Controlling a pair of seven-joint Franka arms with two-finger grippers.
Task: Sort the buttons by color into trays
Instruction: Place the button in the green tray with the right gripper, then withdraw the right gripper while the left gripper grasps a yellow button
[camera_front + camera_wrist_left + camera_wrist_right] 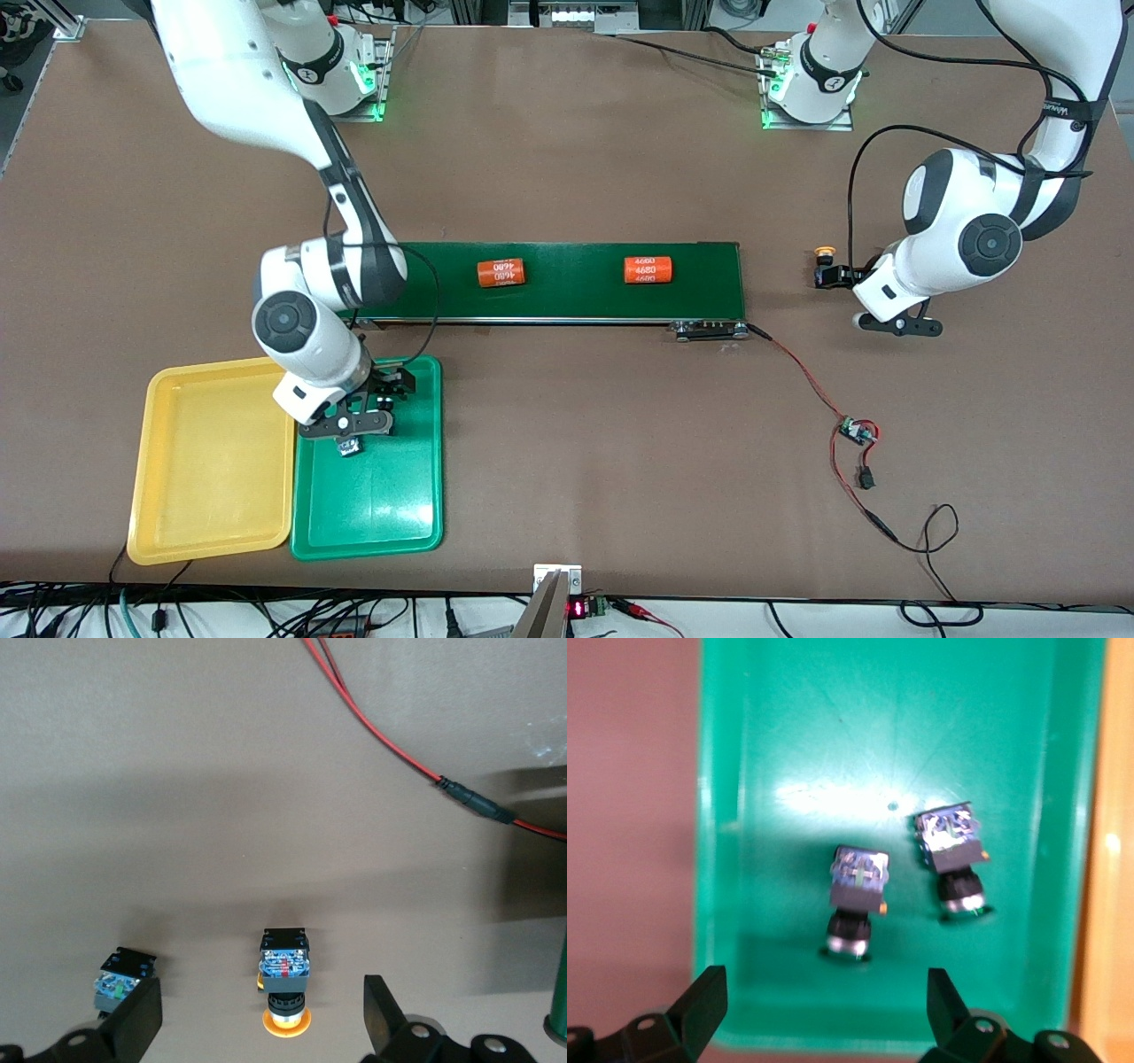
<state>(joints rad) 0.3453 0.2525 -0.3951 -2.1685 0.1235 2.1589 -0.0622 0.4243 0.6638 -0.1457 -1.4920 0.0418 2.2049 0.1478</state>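
Buttons with green caps, two of them (855, 904) (954, 864), lie side by side in the green tray (403, 523), lower left of the front view, beside the yellow tray (190, 514). Over them hangs the right gripper (824, 1010), fingers spread wide and holding nothing. At the middle right, just off the conveyor belt's (576, 297) end, a yellow-capped button (285, 979) lies on the table between the wide-open fingers of the left gripper (261, 1019) (another button (120, 979) sits beside one finger).
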